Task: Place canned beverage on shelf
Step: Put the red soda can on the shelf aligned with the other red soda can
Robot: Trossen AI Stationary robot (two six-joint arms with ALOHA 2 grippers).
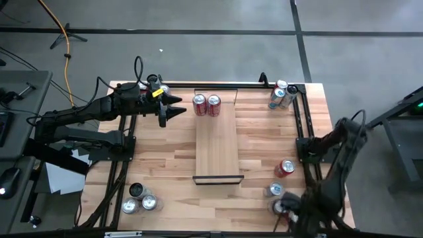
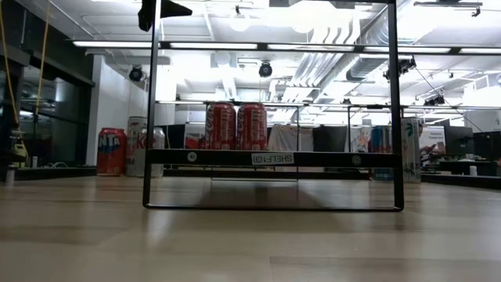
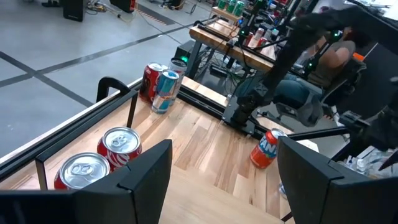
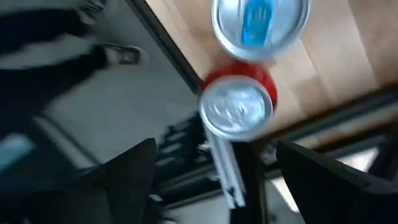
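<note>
Two red cans (image 1: 206, 105) stood upright, side by side, at the 12 o'clock end of the shelf (image 1: 217, 145). The left end effector (image 1: 173, 107) hovered just beside them at their 9 o'clock, fingers spread and empty. The right end effector (image 4: 214, 165), at the worktop's (image 1: 158, 165) 5 o'clock corner, hung released above a red can (image 4: 236, 102).

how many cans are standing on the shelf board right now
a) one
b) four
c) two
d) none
c: two red cans stand side by side at the far end of the shelf in the high view, and the low view shows the same pair on the board; the other cans sit on the tabletop around it.
</note>
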